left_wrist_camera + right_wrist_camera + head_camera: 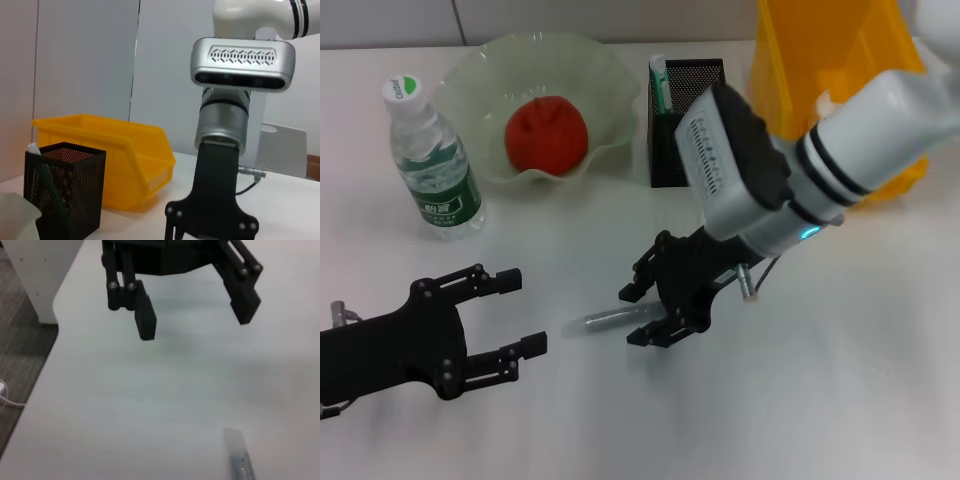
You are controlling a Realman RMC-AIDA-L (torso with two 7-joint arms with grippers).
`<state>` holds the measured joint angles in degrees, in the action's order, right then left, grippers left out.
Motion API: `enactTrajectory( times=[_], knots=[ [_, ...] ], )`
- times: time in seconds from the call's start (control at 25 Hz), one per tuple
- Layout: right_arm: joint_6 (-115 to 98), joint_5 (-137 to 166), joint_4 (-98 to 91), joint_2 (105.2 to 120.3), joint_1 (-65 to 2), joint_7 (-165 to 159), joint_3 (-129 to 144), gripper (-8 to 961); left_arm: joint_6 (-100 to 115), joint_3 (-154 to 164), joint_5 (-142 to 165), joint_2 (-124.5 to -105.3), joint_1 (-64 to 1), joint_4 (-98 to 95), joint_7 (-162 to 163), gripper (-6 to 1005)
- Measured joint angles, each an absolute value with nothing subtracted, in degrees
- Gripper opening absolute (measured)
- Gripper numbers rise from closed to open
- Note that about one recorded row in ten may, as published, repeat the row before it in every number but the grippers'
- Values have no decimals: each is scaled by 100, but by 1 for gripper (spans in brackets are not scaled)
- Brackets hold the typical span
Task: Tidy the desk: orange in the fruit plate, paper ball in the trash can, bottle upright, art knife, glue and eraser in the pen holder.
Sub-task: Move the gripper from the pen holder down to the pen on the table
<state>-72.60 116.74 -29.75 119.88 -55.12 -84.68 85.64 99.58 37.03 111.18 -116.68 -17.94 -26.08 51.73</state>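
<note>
A slim grey art knife (602, 321) lies on the white table; it also shows in the right wrist view (239, 460). My right gripper (635, 317) is open, low over the table, with its jaws on either side of the knife's near end. My left gripper (523, 312) is open and empty at the front left, facing the knife; it also shows in the right wrist view (192, 315). The orange (546, 133) sits in the green fruit plate (610, 70). The bottle (430, 160) stands upright. The black mesh pen holder (695, 75) holds a white and green stick (660, 80). The paper ball is in the yellow bin; the eraser is out of view.
A yellow bin (840, 60) stands at the back right beside the pen holder; both also show in the left wrist view, the bin (125, 155) and the holder (65, 190). The table's edge and the floor show in the right wrist view (30, 355).
</note>
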Motion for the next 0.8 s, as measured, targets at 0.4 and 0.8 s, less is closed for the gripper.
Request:
enactTrajectory(
  times=[0.4,0.8],
  knots=[
    [-6846,11314,-2975,11989,-5485,-8452,9117,467,9959,3700,11155,-11693,-1770,-2610,5122,774],
    [-6484,11029,-3001,11988,-5456,-8468,9673,345,10009,3699,11170,-11698,-1766,-2610,5106,774]
  ],
)
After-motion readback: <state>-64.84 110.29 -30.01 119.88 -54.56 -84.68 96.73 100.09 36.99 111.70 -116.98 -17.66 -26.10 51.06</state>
